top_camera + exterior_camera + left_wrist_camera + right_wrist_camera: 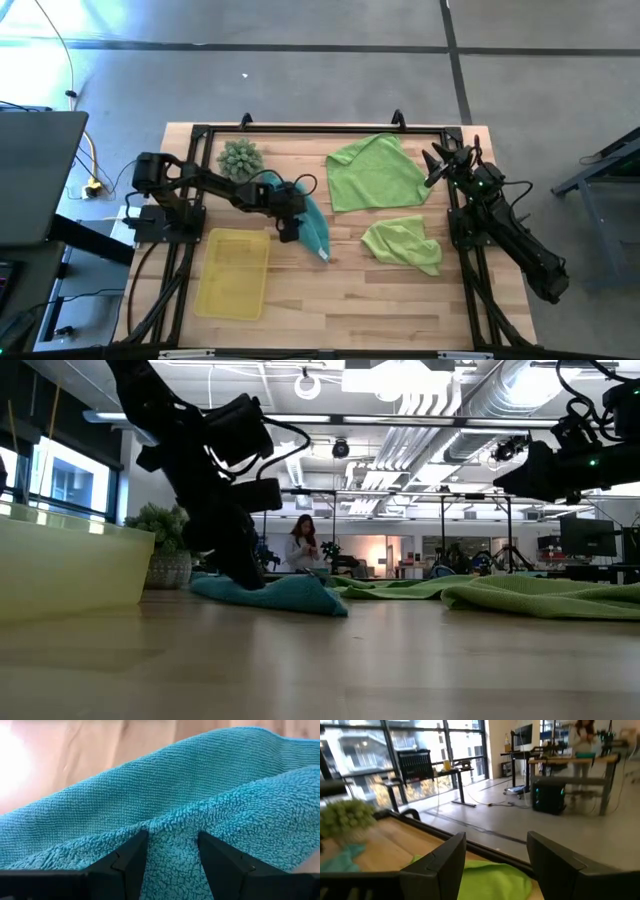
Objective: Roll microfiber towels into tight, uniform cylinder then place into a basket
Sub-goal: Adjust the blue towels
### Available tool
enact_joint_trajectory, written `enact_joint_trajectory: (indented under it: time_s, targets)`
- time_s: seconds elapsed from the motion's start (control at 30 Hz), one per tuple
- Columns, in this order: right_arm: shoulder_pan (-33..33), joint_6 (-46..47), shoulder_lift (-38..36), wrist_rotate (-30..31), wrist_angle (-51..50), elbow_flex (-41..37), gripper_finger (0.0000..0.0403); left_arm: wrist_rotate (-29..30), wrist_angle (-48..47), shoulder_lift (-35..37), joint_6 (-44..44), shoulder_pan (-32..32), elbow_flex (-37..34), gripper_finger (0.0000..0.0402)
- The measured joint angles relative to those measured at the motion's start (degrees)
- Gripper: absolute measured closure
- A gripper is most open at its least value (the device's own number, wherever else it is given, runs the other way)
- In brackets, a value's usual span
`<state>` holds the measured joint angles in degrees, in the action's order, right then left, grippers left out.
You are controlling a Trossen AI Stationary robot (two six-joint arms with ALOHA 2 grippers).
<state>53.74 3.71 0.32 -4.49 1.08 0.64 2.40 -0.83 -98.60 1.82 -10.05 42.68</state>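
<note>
1. Now the left hand point(290, 232) sits just left of centre in the overhead frame, its fingers point(127, 862) part open at the teal towel point(312, 222), which lies bunched on the tabletop point(380, 300).
2. Judging by the gap between the fingers, a pinch may slip once the arm pulls, and the cloth would then drop loose instead of rolling tight.
3. Likely too, a pull from one edge only could drag the whole towel toward the basket point(234, 272) rather than turn it, giving a lopsided roll.
4. The basket stands empty at lower left, just beside the left hand, so a low sweep could nudge it.
5. A spiky green ball point(241, 157) rests above the left arm, near the teal towel's upper end; it could snag a wide swing.
6. One lime towel point(378, 172) lies spread at upper centre, the other lime towel point(404, 243) is crumpled lower right; both are unrolled and apart from the teal one.
7. The right hand point(436, 165) waits raised at the upper right edge of the tabletop, fingers spread and gripping nothing.
</note>
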Motion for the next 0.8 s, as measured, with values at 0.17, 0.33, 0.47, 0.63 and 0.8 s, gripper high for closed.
enact_joint_trajectory:
  time_s: [0.17,0.33,0.47,0.63,0.8]
  targets:
    - [0.0,-4.7,0.0,0.0,0.0,0.0,0.0199,-0.7,5.6,-1.6,-2.0,1.8,-0.1,0.0234]
    - [-0.2,-2.5,0.0,-0.2,0.3,0.0,0.0199,-0.8,10.7,-3.6,-2.0,3.2,-0.2,0.0234]
    - [-0.9,13.1,0.0,-0.5,0.3,0.0,0.0199,-0.8,13.6,-5.6,-1.9,4.0,0.6,0.0234]
    - [-0.9,19.3,0.0,-0.6,0.4,0.0,0.0199,-0.7,14.2,-9.7,-1.8,5.5,5.4,0.0234]
    - [-0.9,22.7,0.0,-0.6,0.8,0.0,0.0199,-0.8,13.7,-14.6,-2.0,7.1,12.2,0.0234]
